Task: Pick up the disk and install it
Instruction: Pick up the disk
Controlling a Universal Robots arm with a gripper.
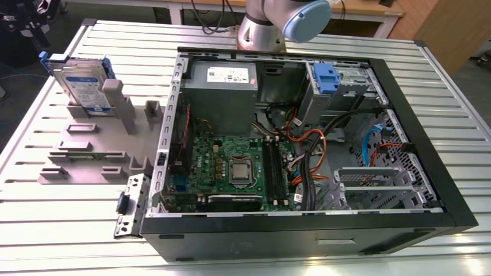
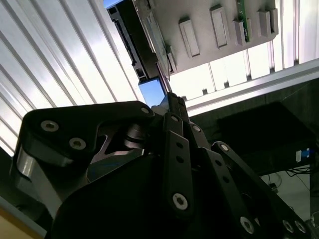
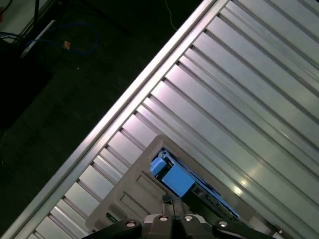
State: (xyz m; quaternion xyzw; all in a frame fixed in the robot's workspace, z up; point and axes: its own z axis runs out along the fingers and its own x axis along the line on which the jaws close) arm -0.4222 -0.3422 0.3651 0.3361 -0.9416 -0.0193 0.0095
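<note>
Ribbed aluminium table [image 1: 46, 241], wooden desk [image 1: 368, 10] beyond it, dark floor [image 3: 60, 99]

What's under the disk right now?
The disk stands on edge in a grey slotted holder, which rests on the ribbed metal table. The holder's uprights cover the disk's lower edge, so what it bears on inside the slot cannot be seen.

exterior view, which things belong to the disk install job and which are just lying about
For the job: disk, upright in the grey holder; open computer case; gripper, facing the disk.
Not part of it: power supply; motherboard; cable bundle.
</note>
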